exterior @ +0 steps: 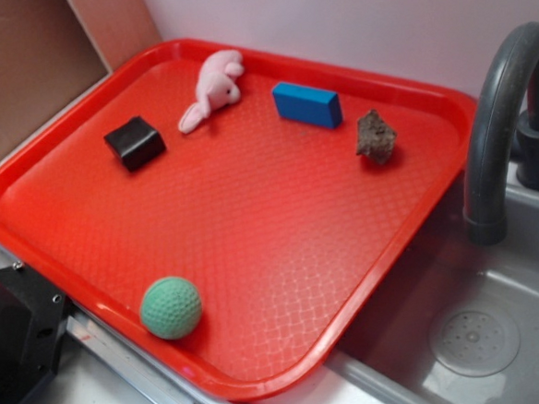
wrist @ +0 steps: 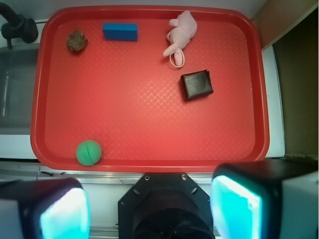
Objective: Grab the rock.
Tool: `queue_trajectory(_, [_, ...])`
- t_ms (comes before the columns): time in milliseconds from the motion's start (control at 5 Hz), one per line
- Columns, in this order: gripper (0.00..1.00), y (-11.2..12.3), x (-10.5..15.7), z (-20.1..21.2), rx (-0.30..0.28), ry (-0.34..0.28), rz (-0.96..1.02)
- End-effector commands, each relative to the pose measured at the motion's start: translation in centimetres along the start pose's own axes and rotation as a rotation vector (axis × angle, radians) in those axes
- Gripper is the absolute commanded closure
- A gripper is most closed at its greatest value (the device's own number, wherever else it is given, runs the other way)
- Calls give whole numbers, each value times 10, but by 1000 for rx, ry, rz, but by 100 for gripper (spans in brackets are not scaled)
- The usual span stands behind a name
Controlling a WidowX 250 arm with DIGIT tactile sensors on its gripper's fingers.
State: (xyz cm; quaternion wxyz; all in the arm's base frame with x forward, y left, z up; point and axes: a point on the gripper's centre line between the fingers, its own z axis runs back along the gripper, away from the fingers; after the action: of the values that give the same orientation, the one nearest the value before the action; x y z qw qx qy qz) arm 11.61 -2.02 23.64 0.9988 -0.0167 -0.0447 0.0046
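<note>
Up at eleven o'clock on the red tray (wrist: 149,129) in the wrist view sits the rock (wrist: 77,40), just beside the blue block (wrist: 120,31); the gripper (wrist: 149,206) hangs spread and empty — a sloppy descent could clip that block or slip off the jagged stone.

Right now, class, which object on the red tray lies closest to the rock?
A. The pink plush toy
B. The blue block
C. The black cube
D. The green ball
B. The rock sits near the tray's far edge right beside the blue block; the other objects lie farther off in both views.
</note>
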Motion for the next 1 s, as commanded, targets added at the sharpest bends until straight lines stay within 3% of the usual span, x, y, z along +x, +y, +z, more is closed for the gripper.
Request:
queue_trajectory(0, [0,0,0,0,0,0,0])
queue_trajectory(400, [0,-15,36,-18,94,-71,492])
queue_trajectory(600, [0,-22,57,-34,132,-66,740])
queue_trajectory(800, [0,-36,93,-54,154,-128,883])
